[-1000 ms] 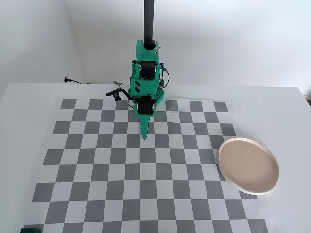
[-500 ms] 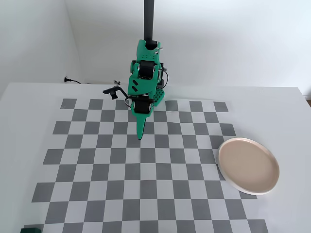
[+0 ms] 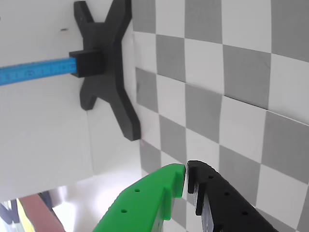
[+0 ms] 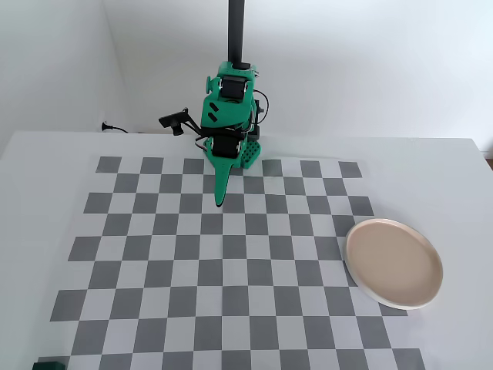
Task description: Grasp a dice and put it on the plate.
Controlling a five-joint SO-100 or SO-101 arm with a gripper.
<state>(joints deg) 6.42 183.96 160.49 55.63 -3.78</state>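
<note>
The white table (image 4: 46, 177) carries a grey-and-white checkered mat (image 4: 231, 270), which I'll use as the landmark. The green arm (image 4: 227, 108) stands at the mat's far edge, just in front of a black post (image 4: 236, 31), and leans forward over the mat's far rows. The plate (image 4: 394, 262) sits on the mat's right edge in the fixed view, partly overhanging onto bare table, with nothing on it. The pincer (image 4: 220, 202) points down above the mat's second or third row, well apart from the plate; in the wrist view its green finger (image 3: 154, 198) and black finger (image 3: 222, 203) meet tip to tip, so it is clenched with nothing between them (image 3: 186, 175). That wrist view also shows a black X-shaped bracket (image 3: 104, 67) just off the mat's edge, with a blue strip (image 3: 34, 72) running into it. The dice (image 4: 48, 364) lies off the mat's near left corner, at the very bottom edge of the fixed view, only partly showing, and far from both pincer and plate.
</note>
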